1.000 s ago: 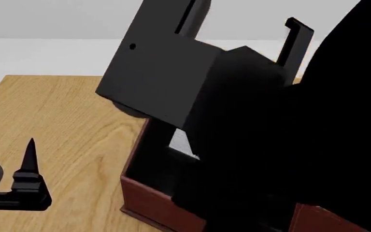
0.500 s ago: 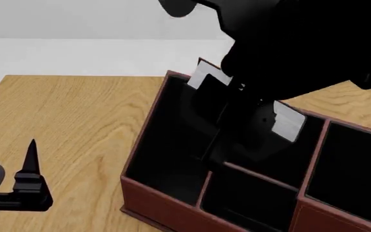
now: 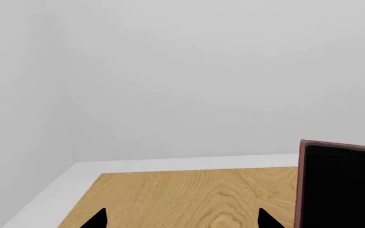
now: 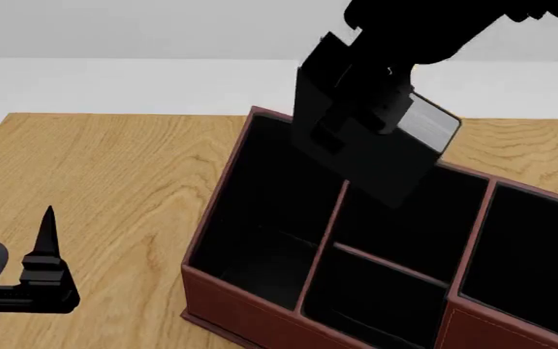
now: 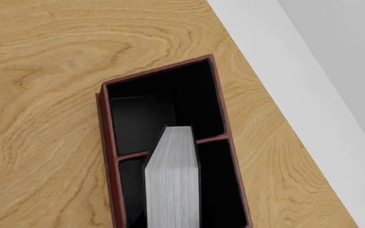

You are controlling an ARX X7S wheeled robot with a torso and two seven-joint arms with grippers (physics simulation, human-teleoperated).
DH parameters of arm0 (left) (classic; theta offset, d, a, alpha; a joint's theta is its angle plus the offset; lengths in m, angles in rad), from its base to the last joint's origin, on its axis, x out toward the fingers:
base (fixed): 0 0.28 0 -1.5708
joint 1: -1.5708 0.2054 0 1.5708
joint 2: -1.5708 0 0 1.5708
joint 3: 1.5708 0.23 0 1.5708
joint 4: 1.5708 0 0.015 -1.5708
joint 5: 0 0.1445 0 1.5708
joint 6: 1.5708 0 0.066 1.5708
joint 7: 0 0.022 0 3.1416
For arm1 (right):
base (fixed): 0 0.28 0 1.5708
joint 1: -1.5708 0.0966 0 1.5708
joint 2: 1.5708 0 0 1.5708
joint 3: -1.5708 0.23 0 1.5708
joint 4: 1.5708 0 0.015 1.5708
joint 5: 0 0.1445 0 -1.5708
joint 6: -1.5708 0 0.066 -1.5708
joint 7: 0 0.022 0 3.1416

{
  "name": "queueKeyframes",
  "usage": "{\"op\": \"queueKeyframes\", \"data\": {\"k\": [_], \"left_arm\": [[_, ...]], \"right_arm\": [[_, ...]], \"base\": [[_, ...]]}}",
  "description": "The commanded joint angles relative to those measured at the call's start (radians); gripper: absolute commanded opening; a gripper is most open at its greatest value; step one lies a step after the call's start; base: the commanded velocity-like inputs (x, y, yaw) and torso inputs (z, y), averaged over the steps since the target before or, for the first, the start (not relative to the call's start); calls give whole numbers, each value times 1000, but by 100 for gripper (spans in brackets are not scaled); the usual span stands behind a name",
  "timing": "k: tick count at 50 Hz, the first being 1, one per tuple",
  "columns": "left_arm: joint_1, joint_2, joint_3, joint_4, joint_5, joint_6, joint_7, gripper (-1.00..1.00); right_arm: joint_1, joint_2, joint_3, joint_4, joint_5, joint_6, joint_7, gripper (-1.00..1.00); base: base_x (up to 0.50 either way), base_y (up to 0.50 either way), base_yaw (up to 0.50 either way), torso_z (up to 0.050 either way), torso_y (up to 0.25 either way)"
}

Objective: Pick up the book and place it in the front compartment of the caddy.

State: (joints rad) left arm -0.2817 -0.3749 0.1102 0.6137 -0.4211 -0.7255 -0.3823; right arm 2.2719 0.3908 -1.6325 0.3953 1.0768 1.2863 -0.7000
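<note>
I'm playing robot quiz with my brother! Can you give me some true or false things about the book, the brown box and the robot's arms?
1. The book is lying on the table. False: the right end effector holds it up above the caddy.
2. The left end effector is empty. True.
3. The caddy has dividers inside. True.
4. The book's page edges are yellow. False: they are white.
5. The left end effector touches the caddy. False: it stays apart, over bare wood.

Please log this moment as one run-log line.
right gripper: holds small black book above reddish-brown leather-look caddy | left gripper: idle over wooden table
</note>
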Motion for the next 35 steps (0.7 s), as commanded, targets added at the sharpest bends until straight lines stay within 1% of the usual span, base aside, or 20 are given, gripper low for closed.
{"op": "queueKeyframes", "data": {"k": [1, 6, 14, 24, 35], "left_arm": [[-1, 17, -11, -10, 14, 24, 24, 100], [6, 16, -11, -14, 13, 33, 26, 100], [20, 13, -17, -23, 12, 50, 29, 100], [25, 11, -20, -28, 9, 59, 27, 100], [26, 8, -23, -23, 5, 57, 21, 100]], "right_arm": [[8, -129, -76, 197, -180, -84, -210, -100], [2, -184, -145, 274, -224, -117, -321, -100], [-34, -266, -222, 428, -306, -206, -424, -100], [-91, -312, -271, 514, -353, -257, -477, -100], [-137, -321, -279, 543, -373, -279, -465, -100]], "base": [[0, 0, 0, 0, 0], [0, 0, 0, 0, 2], [0, 0, 0, 0, 1], [0, 0, 0, 0, 1], [0, 0, 0, 1, 2]]}}
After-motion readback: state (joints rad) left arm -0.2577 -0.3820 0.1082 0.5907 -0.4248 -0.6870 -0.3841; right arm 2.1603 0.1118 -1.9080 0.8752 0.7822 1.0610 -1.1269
